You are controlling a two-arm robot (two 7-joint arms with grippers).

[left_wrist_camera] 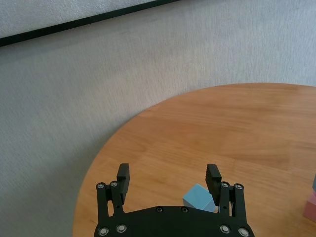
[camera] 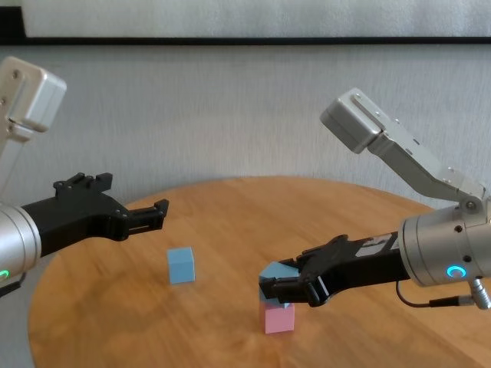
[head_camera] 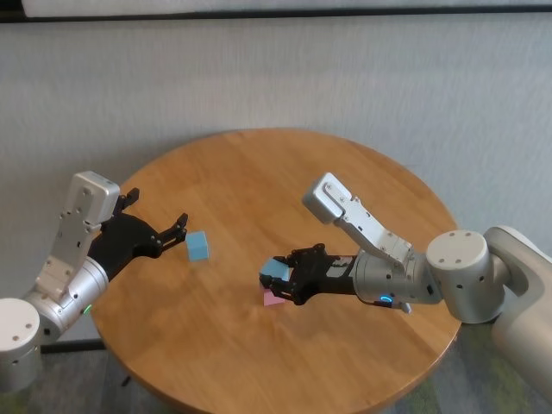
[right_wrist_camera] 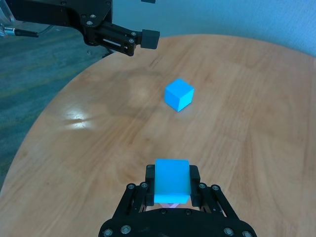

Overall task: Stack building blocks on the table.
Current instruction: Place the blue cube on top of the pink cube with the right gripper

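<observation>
Jaws of the right gripper (camera: 278, 290) pinch a light blue cube (camera: 276, 272) directly over the pink cube (camera: 278, 318) at lower centre of the round table (camera: 230, 230). Left gripper (camera: 157, 211) hovers spread wide at left, above the second light blue cube (camera: 181, 265).

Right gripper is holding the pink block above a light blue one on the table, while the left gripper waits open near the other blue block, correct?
Colours are swapped: the right gripper holds a light blue block above the pink block, as the chest view shows. The left gripper is open near the other blue block.
</observation>
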